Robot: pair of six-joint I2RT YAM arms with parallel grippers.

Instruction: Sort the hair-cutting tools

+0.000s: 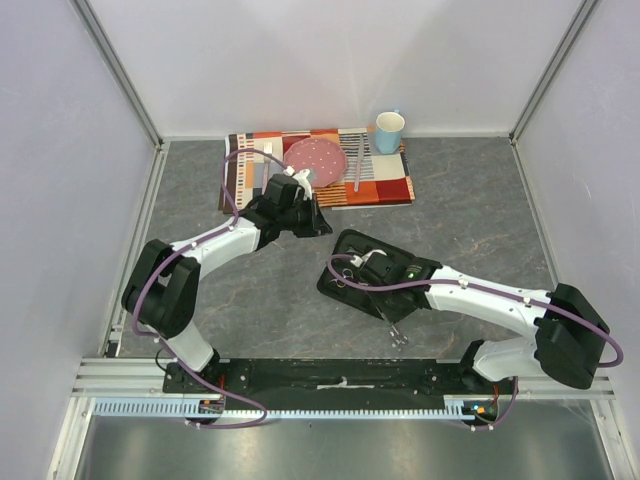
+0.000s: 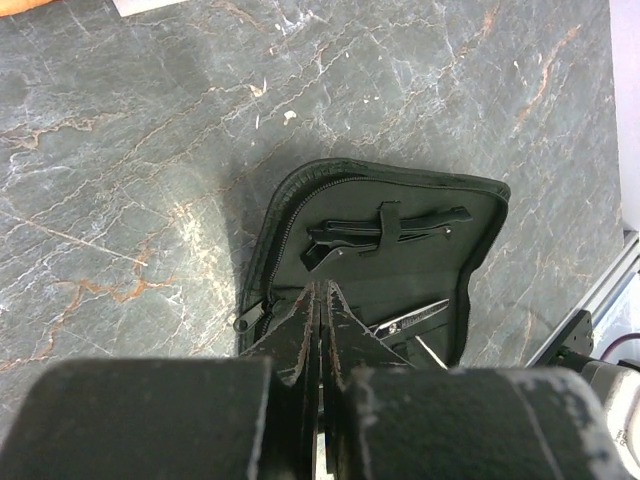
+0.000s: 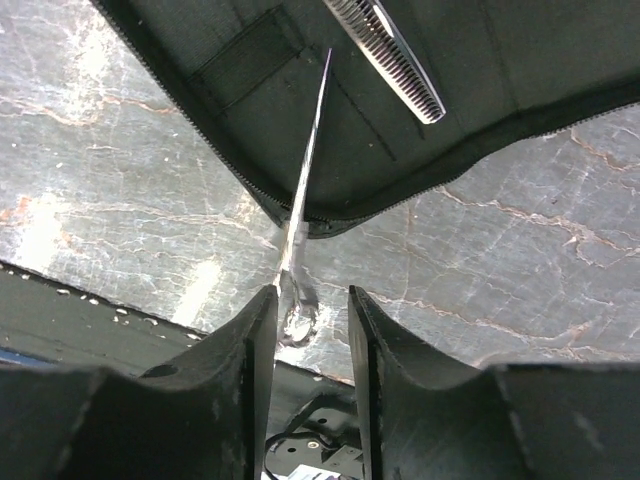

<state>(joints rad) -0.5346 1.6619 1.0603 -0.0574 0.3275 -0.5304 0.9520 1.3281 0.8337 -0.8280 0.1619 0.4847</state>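
Lab robot cell, white panel walls (image 1: pixel 330 60), aluminium frame rail (image 1: pixel 120 372)

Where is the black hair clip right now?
In the left wrist view, the black hair clip lies across the middle of the open black case, under a narrow strap, just beyond the silver scissors and the left claw.

No text, brand, number or sign can be read in any view. The scissors (image 2: pixel 410 318) in the case (image 2: pixel 480 215) carry a faint mark on the blade, too small to make out.
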